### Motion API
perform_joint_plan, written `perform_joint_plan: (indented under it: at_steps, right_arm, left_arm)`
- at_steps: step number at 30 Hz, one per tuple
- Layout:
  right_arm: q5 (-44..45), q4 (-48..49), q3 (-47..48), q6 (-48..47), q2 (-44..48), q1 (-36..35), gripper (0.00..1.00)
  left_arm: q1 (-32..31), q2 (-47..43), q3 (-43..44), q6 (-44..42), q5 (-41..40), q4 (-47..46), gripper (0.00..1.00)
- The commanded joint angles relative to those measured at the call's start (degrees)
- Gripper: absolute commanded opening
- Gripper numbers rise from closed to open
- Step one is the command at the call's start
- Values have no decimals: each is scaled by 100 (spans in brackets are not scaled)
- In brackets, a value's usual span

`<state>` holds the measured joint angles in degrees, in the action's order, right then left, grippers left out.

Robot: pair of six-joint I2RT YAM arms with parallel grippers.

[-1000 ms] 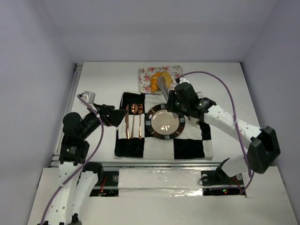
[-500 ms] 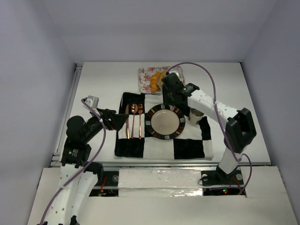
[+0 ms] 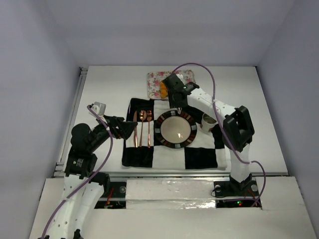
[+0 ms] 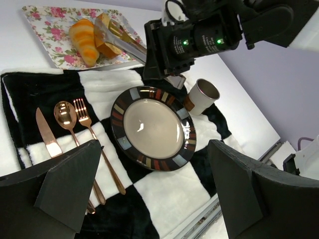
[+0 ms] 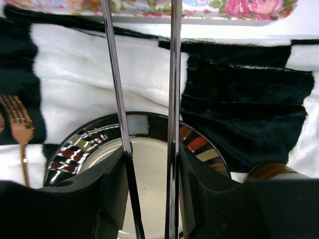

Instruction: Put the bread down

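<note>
The bread lies on a floral tray (image 4: 45, 20) at the back: an orange ridged croissant (image 4: 83, 42) (image 3: 163, 88) and, right of it, a tan slice (image 4: 104, 47). My right gripper (image 5: 152, 169) (image 3: 174, 90) is shut on metal tongs (image 5: 174, 74) (image 4: 124, 41). Their two arms run forward between its fingers. In the left wrist view the tong tips sit at the slice; I cannot tell whether they pinch it. My left gripper (image 4: 157, 164) (image 3: 127, 128) hangs open and empty over the left of the checked mat.
A round plate (image 4: 122, 117) (image 3: 162, 130) with a dark patterned rim lies empty on the black-and-white checked mat (image 3: 199, 157). A copper knife, spoon and fork (image 3: 142, 128) lie left of it. A small cup (image 4: 204, 94) (image 3: 208, 121) stands to its right.
My right arm has turned and moved down and slightly back near the floral tray, lowering the tongs to the bread. The left arm has barely moved.
</note>
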<state>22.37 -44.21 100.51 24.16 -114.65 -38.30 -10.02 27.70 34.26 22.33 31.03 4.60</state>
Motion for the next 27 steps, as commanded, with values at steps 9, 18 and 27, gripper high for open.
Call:
perform_joint_plan:
  at_steps: [9,18,27]
  right_arm:
    - [356,149,-198,132,504,7,18]
    - [-344,422,-1628,229,2358,7,15]
    - [-1032,18,-3748,782,4556,-827,15]
  left_arm:
    - [-17,-98,2,-71,-44,-152,85]
    - [-17,-90,-7,-70,-79,-144,85]
    - [-17,16,-16,-53,-18,-161,84]
